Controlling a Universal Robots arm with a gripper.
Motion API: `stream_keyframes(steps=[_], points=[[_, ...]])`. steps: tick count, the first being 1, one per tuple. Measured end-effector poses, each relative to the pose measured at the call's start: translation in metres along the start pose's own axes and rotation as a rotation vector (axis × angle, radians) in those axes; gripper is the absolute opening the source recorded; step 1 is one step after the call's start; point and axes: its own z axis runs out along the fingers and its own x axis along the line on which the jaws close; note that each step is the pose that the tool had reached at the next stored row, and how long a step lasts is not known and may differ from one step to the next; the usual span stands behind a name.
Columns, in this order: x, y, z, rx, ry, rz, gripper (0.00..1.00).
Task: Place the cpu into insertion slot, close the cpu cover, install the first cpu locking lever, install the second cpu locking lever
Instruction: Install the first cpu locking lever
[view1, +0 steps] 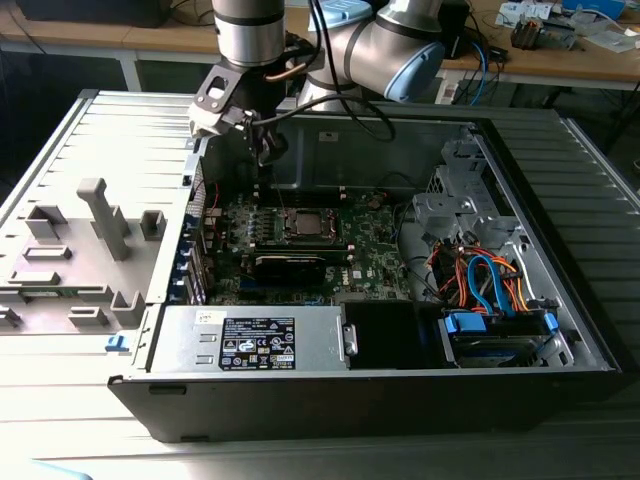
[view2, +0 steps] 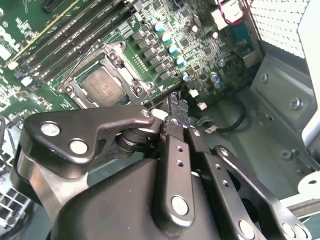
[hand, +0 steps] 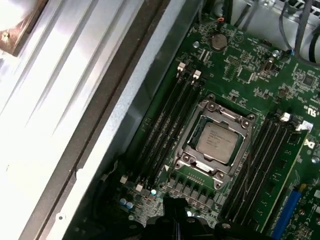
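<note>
The jaws are clenched on nothing: in the second wrist view the gripper (view2: 175, 104) has its two black fingers (view2: 172, 150) drawn together at the tips, with no part between them.

From the exterior view's left, a grey fixture tray (view1: 95, 230) with upright posts lies outside the computer case (view1: 560, 200), well apart from the work. Next comes the gripper (view1: 262, 148), hanging above the motherboard (view1: 380, 250) close to that board's far left corner, beside the case's rear wall. It touches nothing.

Further to the exterior view's right, and nearer the camera, is the insertion slot (view1: 305, 222), about midway along the board. The cpu (hand: 217, 142) already sits in it, grey top up and lying flat. The cpu cover (hand: 226, 114) appears to be folded down around it, so the chip shows through the cover's window. The thin locking levers are too fine to judge as latched or free.

So the socket lies below the fingertips and off to one side of them, not directly under. In the second wrist view the cpu (view2: 101, 86) shows beyond the fingertips. Long black memory slots (hand: 165, 125) run along two opposite sides of the socket.

A black rectangular block (view1: 290, 265) sits just beside the socket on the near side. Orange and blue cables (view1: 490, 280) fill the case's right end.
</note>
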Motion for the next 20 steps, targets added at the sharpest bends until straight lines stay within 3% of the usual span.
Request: stream_keyframes(steps=[5, 10, 20], points=[[0.0001, 0.0, 0.0001, -0.0002, 0.0009, -0.083, 0.11], [0.0001, 0.0, 0.0001, -0.0003, 0.0018, -0.136, 0.11], [0.0001, 0.0, 0.0001, -0.001, 0.0033, -0.194, 0.11]])
